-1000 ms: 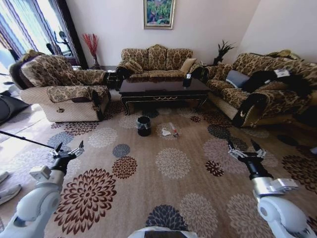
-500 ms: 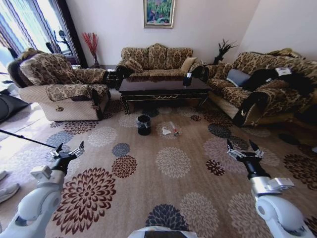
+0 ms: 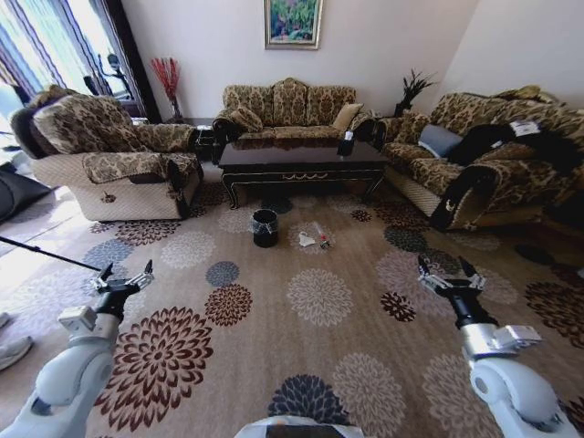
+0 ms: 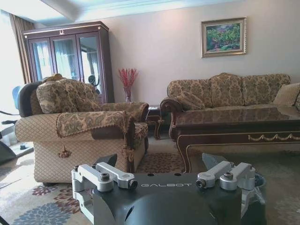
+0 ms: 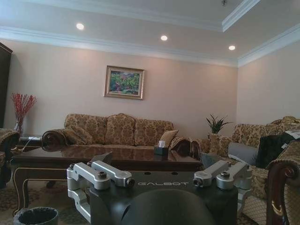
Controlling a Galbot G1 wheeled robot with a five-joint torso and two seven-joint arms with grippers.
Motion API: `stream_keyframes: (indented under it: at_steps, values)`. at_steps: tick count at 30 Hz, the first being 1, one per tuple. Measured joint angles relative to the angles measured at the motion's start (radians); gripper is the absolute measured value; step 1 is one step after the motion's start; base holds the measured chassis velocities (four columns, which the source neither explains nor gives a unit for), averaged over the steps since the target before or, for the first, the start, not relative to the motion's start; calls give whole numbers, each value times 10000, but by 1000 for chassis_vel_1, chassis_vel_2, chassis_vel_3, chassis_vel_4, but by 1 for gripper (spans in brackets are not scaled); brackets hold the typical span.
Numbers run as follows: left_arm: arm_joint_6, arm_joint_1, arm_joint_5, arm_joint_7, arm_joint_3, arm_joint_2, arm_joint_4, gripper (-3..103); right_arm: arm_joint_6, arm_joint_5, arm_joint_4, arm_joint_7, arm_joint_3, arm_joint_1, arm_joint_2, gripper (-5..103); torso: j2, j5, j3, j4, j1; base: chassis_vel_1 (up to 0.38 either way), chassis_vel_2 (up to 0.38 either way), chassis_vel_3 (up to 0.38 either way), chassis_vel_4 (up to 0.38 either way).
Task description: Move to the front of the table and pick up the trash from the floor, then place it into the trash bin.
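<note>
Left gripper [image 3: 123, 278] and right gripper [image 3: 448, 273] both wide, held above carpet; trash [image 3: 310, 240] beside trash bin [image 3: 265, 228]

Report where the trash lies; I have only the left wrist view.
Observer: In the head view the trash lies on the carpet in front of the table.
Operator: Give me the bin's place.
Observer: The bin stands upright on the carpet, to the robot's left of the trash and apart from it.
Operator: Check the right end effector.
Observer: The right end effector is open, held over the carpet well short of the trash.
</note>
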Motion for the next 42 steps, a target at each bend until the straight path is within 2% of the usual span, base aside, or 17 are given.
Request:
stream_keyframes:
  at_steps: [16,24,42]
  values:
    - [57,14,-22,13,25,-50,-90,100,-7,35,30,3,48,-22,-26,100,-465,0,-258,2,-210,0,0,0,0]
    - [62,25,71,8,150,-154,-194,100,-144,354,280,101,46,-27,-12,100,-855,0,-490,2,-367,0,0,0,0]
    - [46,110,176,-61,132,-168,-228,100,-127,285,506,85,99,-249,90,100,-1593,-1,-929,3,-662,0,0,0,0]
